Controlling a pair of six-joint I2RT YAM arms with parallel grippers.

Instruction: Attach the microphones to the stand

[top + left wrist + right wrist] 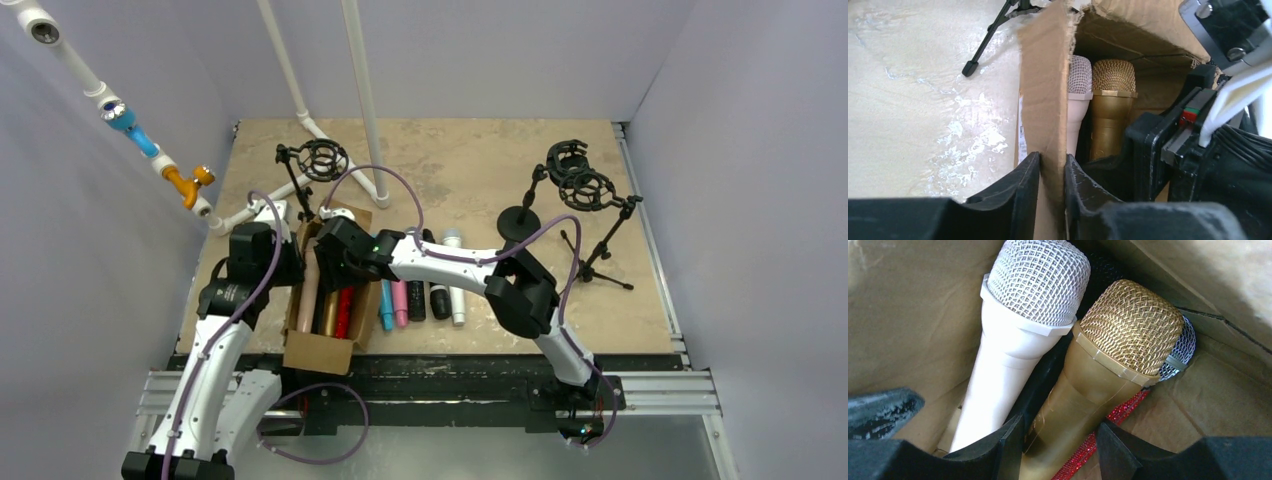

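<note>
Tbh the gold microphone [1108,355] was lying in the cardboard box [1043,75], wedged between the white microphone [1013,340] and a red glitter microphone [1120,410]. The right gripper [1060,427] was clamped around its handle. A centred bite would've been wanted so the neighbours weren't dragged along. The left gripper [1052,157] was set astride the box wall; whether it was actually pinched couldn't be told.
</note>
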